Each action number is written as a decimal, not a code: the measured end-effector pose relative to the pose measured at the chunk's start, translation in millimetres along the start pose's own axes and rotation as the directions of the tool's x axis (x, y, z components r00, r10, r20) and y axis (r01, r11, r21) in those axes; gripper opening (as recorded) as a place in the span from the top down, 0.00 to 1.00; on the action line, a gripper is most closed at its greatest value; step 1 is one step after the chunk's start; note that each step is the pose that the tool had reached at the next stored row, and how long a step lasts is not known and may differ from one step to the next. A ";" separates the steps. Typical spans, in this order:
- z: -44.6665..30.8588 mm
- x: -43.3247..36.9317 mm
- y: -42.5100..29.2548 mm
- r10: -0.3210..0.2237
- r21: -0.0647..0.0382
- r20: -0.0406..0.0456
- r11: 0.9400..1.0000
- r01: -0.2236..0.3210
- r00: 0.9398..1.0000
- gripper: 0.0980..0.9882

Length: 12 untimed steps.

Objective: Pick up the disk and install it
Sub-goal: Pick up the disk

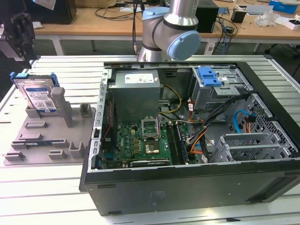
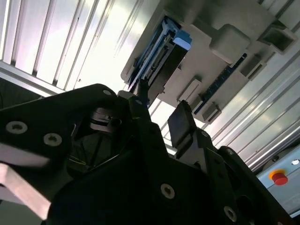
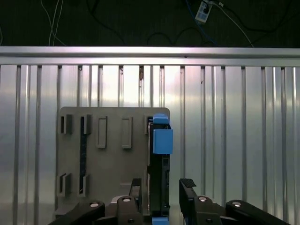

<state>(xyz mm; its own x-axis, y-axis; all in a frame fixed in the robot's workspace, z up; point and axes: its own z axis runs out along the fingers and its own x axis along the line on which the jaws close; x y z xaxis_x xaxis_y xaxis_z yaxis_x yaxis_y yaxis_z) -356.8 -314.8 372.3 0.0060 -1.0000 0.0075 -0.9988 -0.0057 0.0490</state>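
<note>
The disk (image 1: pixel 39 95), a silver drive with a white-and-blue label in a blue carrier frame, stands on edge in a slot of the grey holder plate (image 1: pixel 42 140) at the exterior view's left. My dark gripper (image 1: pixel 19 35) hangs above it and apart from it. In the first wrist view the disk (image 3: pixel 159 173) shows edge-on with its blue tab, in line with the gap of my gripper (image 3: pixel 161 187). In the second wrist view the disk (image 2: pixel 159 51) lies beyond my gripper (image 2: pixel 159 105). The gripper is open, with nothing between the fingers.
An open computer case (image 1: pixel 197 187) fills the middle and right of the ribbed metal table (image 1: pixel 70 70). A blue plastic bracket (image 1: pixel 208 76) sits on its grey drive cage (image 1: pixel 220 93). The arm's base (image 1: pixel 164 33) stands behind the case. A cluttered desk (image 1: pixel 253 23) runs along the back.
</note>
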 end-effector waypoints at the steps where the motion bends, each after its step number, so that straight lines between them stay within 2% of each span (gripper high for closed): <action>1: 0.2 -0.1 0.0 0.000 0.000 0.000 1.000 0.000 1.000 0.57; 5: 0.9 -3.1 0.5 0.000 0.000 0.000 1.000 0.000 1.000 0.57; 8: 1.9 -13.1 4.8 0.000 0.000 0.000 1.000 0.000 1.000 0.57; 10: 3.0 -19.8 13.5 0.000 0.000 0.000 1.000 0.000 1.000 0.57; 12: 4.1 -22.8 22.3 0.000 0.000 0.000 1.000 0.000 1.000 0.57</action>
<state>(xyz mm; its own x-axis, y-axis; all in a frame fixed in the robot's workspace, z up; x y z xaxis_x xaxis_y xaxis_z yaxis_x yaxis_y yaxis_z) -379.4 -292.1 369.1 0.0060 -1.0000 0.0079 -0.9988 -0.0056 0.0490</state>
